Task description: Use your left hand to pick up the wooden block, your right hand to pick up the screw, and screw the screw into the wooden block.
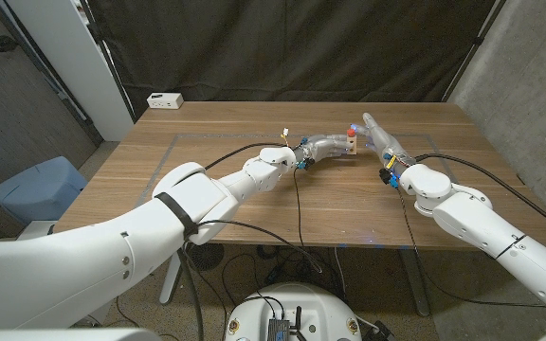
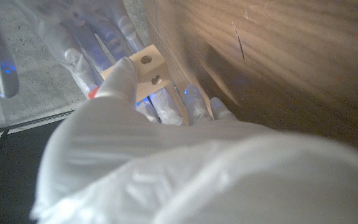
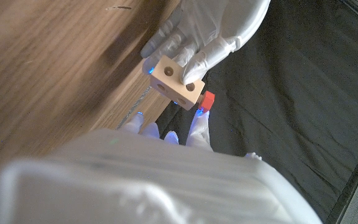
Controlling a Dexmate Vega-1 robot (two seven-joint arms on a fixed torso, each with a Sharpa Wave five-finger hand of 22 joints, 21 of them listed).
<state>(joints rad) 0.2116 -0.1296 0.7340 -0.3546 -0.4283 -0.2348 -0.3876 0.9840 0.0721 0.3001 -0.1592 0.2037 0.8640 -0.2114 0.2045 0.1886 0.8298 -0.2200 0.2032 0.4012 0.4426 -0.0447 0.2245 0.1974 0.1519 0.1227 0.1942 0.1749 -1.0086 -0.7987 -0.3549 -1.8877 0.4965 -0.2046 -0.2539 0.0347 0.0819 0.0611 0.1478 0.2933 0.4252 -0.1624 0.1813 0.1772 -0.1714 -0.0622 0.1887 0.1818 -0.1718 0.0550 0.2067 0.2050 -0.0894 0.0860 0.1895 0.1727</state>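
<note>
- The wooden block point(image 3: 178, 82) is a small pale piece of light wood, squarish, with round holes bored in its faces; the left wrist view shows two holes on one face point(image 2: 150, 68).
- It is held up above the table point(image 1: 254, 204), near the middle of the far half, between the two hands.
- The left hand point(image 1: 325, 148) grips the block: in the right wrist view its gloved fingers point(image 3: 204, 53) wrap over the top and side of the wood, one fingertip just at a hole.
- The screw point(image 3: 207, 99) shows as a small red or orange head at the upper end of the block; its shaft is hidden, so I cannot tell how far it sits in the wood.
- The block's long axis seems to run roughly upright, the screw end at the top.
- The right hand point(image 1: 379, 138) is just beside the block, its fingers reaching at the screw end; they are not pinching the screw.
- A white box point(image 1: 165, 99) lies at the table's far left corner, well apart from both hands.
</note>
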